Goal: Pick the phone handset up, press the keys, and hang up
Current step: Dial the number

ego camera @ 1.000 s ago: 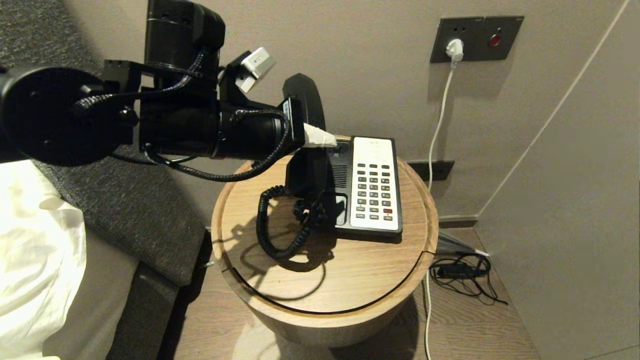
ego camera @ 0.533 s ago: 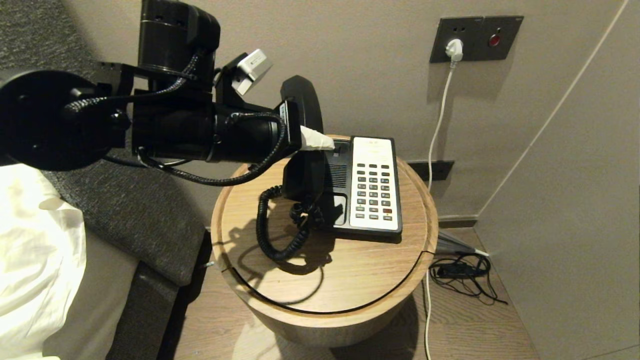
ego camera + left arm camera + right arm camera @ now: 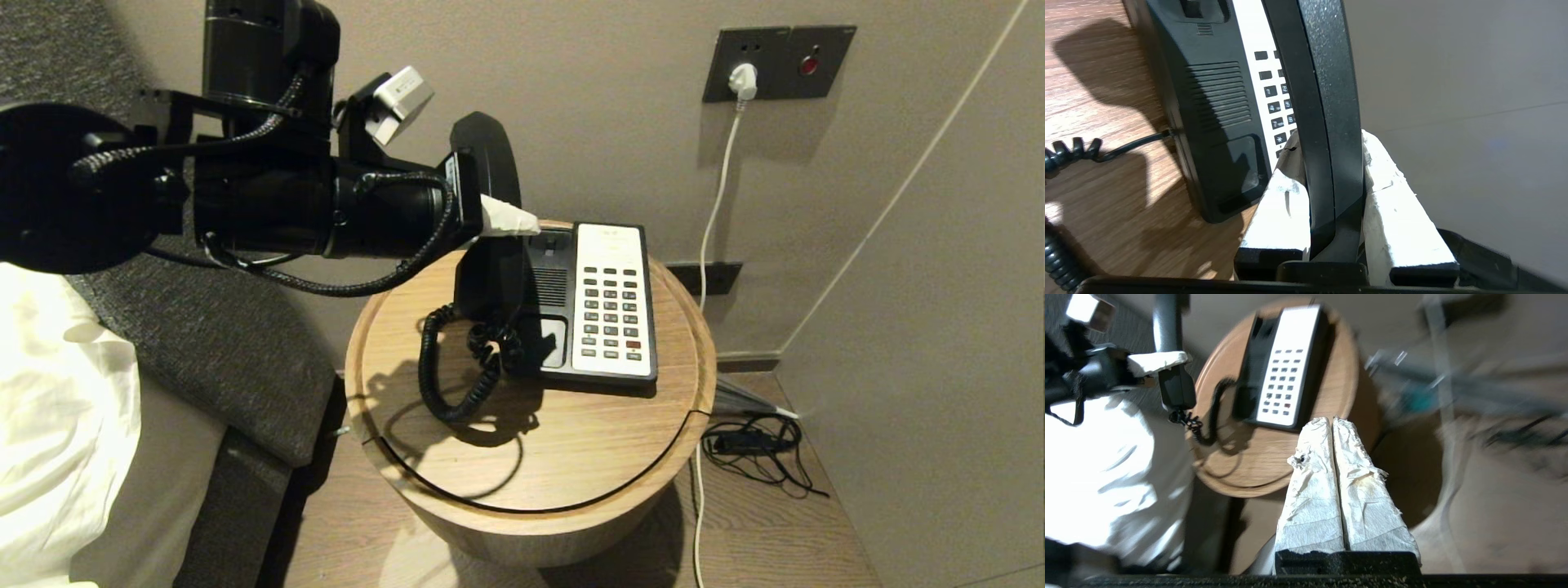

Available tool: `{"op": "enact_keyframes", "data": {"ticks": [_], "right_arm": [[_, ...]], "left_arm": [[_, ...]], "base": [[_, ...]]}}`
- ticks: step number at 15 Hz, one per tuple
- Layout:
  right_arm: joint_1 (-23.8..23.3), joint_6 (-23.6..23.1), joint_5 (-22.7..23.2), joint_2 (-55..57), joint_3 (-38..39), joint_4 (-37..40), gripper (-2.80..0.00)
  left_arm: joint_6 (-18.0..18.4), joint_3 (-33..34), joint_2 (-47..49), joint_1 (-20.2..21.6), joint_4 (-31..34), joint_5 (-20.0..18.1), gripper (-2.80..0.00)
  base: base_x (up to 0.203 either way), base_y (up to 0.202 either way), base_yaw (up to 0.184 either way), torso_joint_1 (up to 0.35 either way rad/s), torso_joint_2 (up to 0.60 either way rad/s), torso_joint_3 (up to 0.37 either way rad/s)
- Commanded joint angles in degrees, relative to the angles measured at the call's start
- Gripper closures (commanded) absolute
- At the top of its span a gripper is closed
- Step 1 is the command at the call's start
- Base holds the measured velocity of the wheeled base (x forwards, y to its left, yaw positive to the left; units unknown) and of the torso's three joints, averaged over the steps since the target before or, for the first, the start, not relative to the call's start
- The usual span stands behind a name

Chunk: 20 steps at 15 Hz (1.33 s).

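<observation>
My left gripper [image 3: 510, 220] is shut on the black phone handset [image 3: 490, 212] and holds it upright, lifted clear of its cradle, above the left side of the phone base [image 3: 608, 298]. In the left wrist view the handset [image 3: 1331, 102] sits between the white-wrapped fingers [image 3: 1278, 208]. The base has a white keypad panel [image 3: 612, 294] with dark keys. The coiled cord [image 3: 457, 367] hangs from the handset to the table. My right gripper [image 3: 1333, 420] is shut and empty, in the air in front of the table; it does not show in the head view.
The phone stands on a round wooden side table [image 3: 457, 457]. A wall with a socket plate and white plug [image 3: 741, 80] is behind it. A grey bed with white bedding [image 3: 57, 425] is on the left. Loose cables [image 3: 755, 445] lie on the floor at the right.
My left arm has moved only very slightly up and to the left with the handset; the cord has hardly changed.
</observation>
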Motion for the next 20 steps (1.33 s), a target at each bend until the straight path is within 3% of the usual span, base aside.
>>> {"op": "enact_keyframes", "data": {"ticks": [1,4,8,11,15,20], "right_arm": [[3.8,0.3,0.6,12.9,-5.0,1.2,0.00],[12.0,0.4,0.8,23.0,-10.8,5.6,0.00],[17.0,0.9,-1.5,30.8,-21.1,13.1,0.00],[18.4,1.3,-1.6,33.2,-24.1,15.3,0.00],[20.0,2.4,-1.6,35.3,-28.2,17.8,0.00],[20.0,3.4,-1.8,37.5,-29.2,18.4,0.00]], "left_arm": [[-0.2,-0.5,-0.1,0.0,0.1,-0.4,0.00],[0.1,-1.2,-0.2,-0.1,0.2,-0.2,0.00],[-0.6,-1.5,-0.1,-0.1,0.2,-0.2,0.00],[-2.8,-2.1,-1.1,1.1,1.3,-0.5,0.00],[-1.8,-1.1,-0.6,1.2,1.0,0.3,0.00],[-1.2,-1.7,0.8,1.4,1.6,5.8,0.00]], "base": [[0.000,0.000,0.000,0.000,0.00,0.000],[0.000,0.000,0.000,0.000,0.00,0.000],[0.000,0.000,0.000,0.000,0.00,0.000],[0.000,0.000,0.000,0.000,0.00,0.000],[0.000,0.000,0.000,0.000,0.00,0.000],[0.000,0.000,0.000,0.000,0.00,0.000]]}}
